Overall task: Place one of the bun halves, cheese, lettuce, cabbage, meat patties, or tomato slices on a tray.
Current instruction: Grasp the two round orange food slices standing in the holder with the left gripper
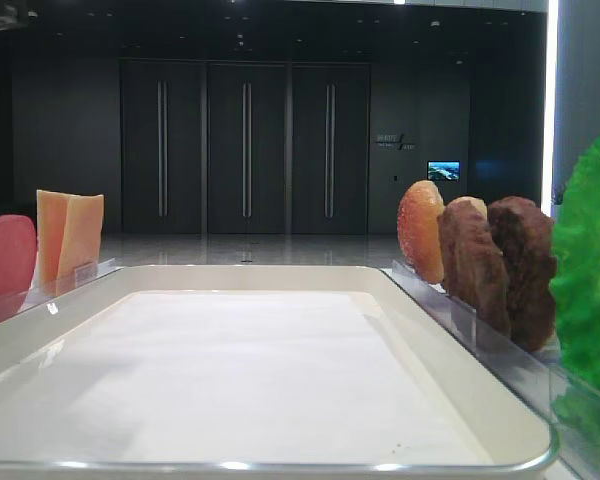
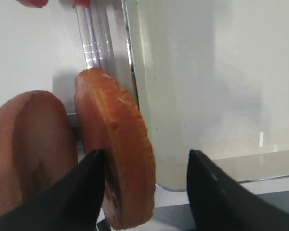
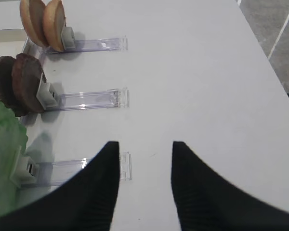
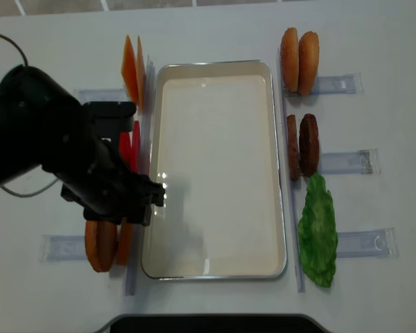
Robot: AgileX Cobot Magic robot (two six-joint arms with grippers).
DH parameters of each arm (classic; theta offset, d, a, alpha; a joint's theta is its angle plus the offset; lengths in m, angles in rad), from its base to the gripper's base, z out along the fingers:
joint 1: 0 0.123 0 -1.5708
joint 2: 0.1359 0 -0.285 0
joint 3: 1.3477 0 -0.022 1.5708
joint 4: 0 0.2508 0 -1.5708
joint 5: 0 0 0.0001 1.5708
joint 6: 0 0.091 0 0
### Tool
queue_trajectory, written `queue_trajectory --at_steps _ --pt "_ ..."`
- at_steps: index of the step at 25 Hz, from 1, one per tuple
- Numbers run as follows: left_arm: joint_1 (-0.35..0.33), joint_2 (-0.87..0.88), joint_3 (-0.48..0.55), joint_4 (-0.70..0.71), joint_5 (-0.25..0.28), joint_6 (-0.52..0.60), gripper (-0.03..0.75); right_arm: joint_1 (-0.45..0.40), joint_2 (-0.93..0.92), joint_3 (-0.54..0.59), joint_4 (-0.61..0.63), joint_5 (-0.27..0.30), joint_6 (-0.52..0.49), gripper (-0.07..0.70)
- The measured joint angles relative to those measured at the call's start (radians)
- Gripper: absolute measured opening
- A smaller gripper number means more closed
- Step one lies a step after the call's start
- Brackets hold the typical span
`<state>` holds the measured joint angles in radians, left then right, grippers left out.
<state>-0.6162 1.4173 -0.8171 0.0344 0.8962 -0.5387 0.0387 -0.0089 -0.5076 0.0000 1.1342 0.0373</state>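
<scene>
An orange-brown bun half (image 2: 118, 144) stands on edge between the fingers of my open left gripper (image 2: 145, 153), close against the left finger (image 2: 82, 192); the right finger is apart from it. A second bun half (image 2: 29, 144) stands just left of that finger. From above, both buns (image 4: 111, 243) sit left of the white tray (image 4: 215, 64), under my left arm (image 4: 90, 173). My right gripper (image 3: 146, 143) is open and holds nothing, above bare table right of the lettuce (image 3: 5, 154). Meat patties (image 3: 21, 82) and two more bun halves (image 3: 43, 21) stand beyond it.
Cheese slices (image 4: 132, 69) and red tomato slices (image 4: 128, 146) stand in clear holders along the tray's left side. Clear plastic holder strips (image 3: 86, 100) run out to the right of the patties, buns and lettuce. The tray wall (image 2: 197, 96) lies right of the held-around bun.
</scene>
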Motion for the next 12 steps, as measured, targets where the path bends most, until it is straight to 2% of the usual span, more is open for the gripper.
queue_trajectory --at_steps 12 --pt "0.0 0.023 -0.001 0.041 0.003 -0.02 0.419 0.0 0.0 0.0 0.0 0.0 0.0 0.255"
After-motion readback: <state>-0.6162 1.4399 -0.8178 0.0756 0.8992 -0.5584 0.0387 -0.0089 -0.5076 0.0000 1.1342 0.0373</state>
